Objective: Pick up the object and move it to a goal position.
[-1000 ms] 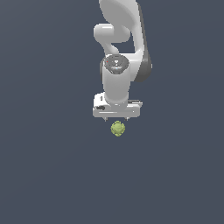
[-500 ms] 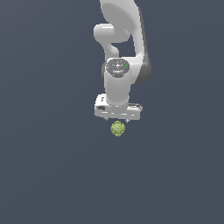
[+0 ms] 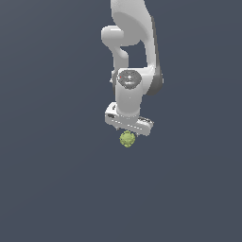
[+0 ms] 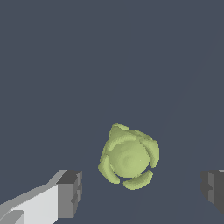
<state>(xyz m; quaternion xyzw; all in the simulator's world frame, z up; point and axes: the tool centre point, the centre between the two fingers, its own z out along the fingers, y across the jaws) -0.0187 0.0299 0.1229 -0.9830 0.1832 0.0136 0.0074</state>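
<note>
The object (image 3: 127, 139) is a small, bumpy yellow-green lump lying on the dark grey floor. In the exterior view it sits just under the white hand of my gripper (image 3: 128, 131), which hangs straight above it. The wrist view shows the object (image 4: 129, 156) between my two dark fingertips (image 4: 70, 192), with a clear gap on each side. My gripper (image 4: 142, 190) is open and touches nothing. The object is a little off centre, closer to one finger than to the other.
The white arm (image 3: 134, 52) rises from the hand toward the top of the exterior view. Plain dark grey ground (image 3: 56, 179) surrounds the object on all sides.
The hand has sunk slightly toward the object and its wrist has turned, tilting the hand's lower edge in the exterior view. The object has stayed put.
</note>
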